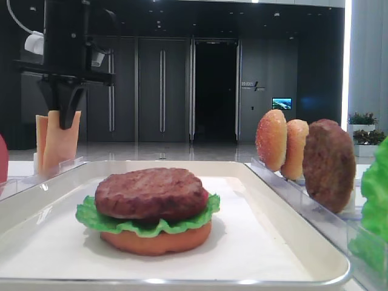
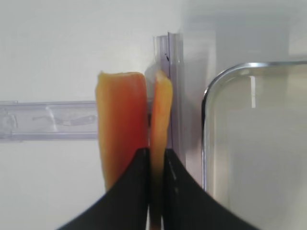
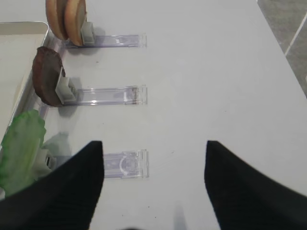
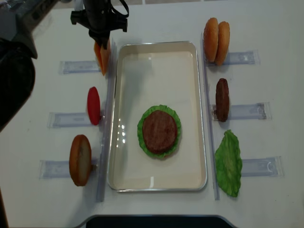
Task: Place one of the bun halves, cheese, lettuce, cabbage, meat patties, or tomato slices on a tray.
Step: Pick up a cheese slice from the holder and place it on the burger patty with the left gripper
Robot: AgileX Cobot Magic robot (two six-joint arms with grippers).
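The left hand [image 2: 156, 158] is pressed together, pinching the top edge of one cheese [image 2: 160, 115] slice, which stands upright in its clear rack [image 2: 48, 125] at the upper left of the overhead view. The second cheese slice [image 2: 121, 124] stands just beside it, free. The tray [image 2: 206, 120] lies immediately right of the held slice, long axis running toward the lower frame. The right hand [image 3: 153, 177] hangs spread over the table [image 3: 216, 72], well apart.
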